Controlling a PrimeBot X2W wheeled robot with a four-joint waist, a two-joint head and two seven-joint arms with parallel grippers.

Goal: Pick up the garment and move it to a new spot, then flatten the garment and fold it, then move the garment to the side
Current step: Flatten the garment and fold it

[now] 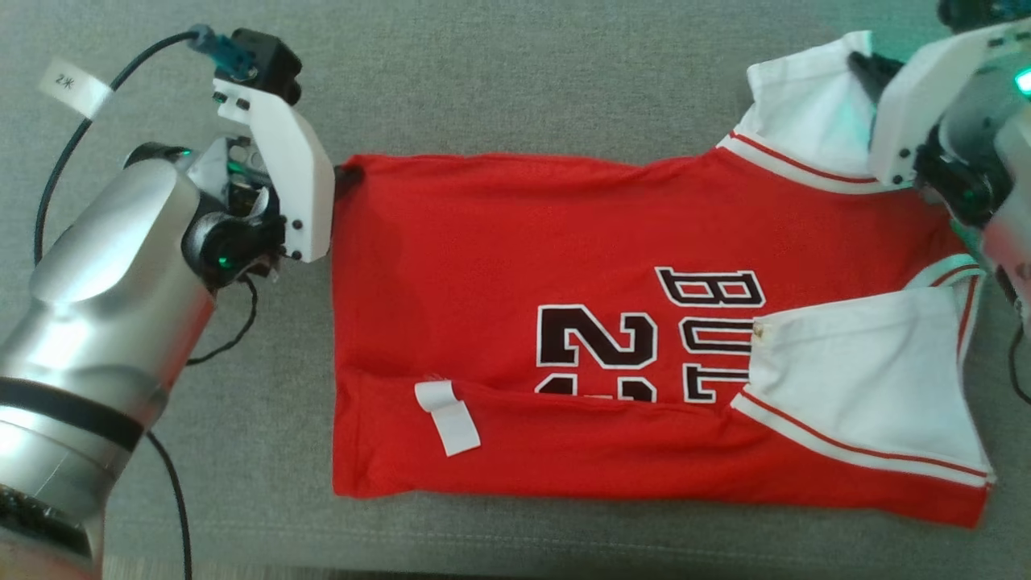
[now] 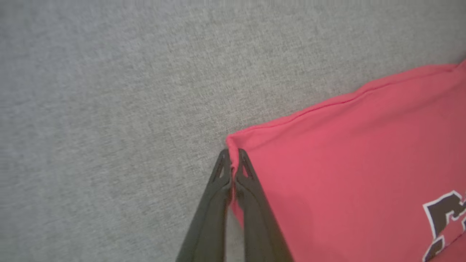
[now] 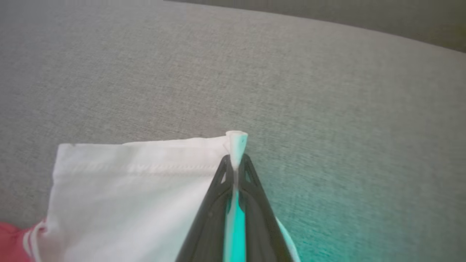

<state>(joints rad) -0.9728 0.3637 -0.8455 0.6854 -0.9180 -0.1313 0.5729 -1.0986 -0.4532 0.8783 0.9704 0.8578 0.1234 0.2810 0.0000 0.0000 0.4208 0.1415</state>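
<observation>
Head view: the garment (image 1: pixel 499 242), a red jersey with white sleeves, lies spread on the grey cloth surface (image 1: pixel 515 72). Its hem is toward the left gripper (image 1: pixel 342 173) and its sleeves are toward the right gripper (image 1: pixel 866 68). The near long edge of the garment is turned up over the lower part of the black lettering (image 1: pixel 612 338), and a white label (image 1: pixel 447 415) shows on that turned strip.

End effector state:
- Left gripper: at the far hem corner of the garment. The fingers are pressed together, with a sliver of red cloth nipped between the tips.
- Right gripper: at the outer corner of the garment's far sleeve (image 1: pixel 805 105). The fingers are pressed together on the white hem, and a small nub of cloth stands out past the tips.

Handling (judgement):
- The garment appears light, thin and limp, with no stiffness of its own. Expect it to sag between the two held corners and the free near edge to trail.
- The knit looks smooth and may slip from a shallow pinch.
- Take hold at stitched hems and corners, where the doubled cloth gives the fingers more to bite.
- Both holds sit at the far edge of the garment, so lift both arms together and keep that edge taut. Avoid jerks.
</observation>
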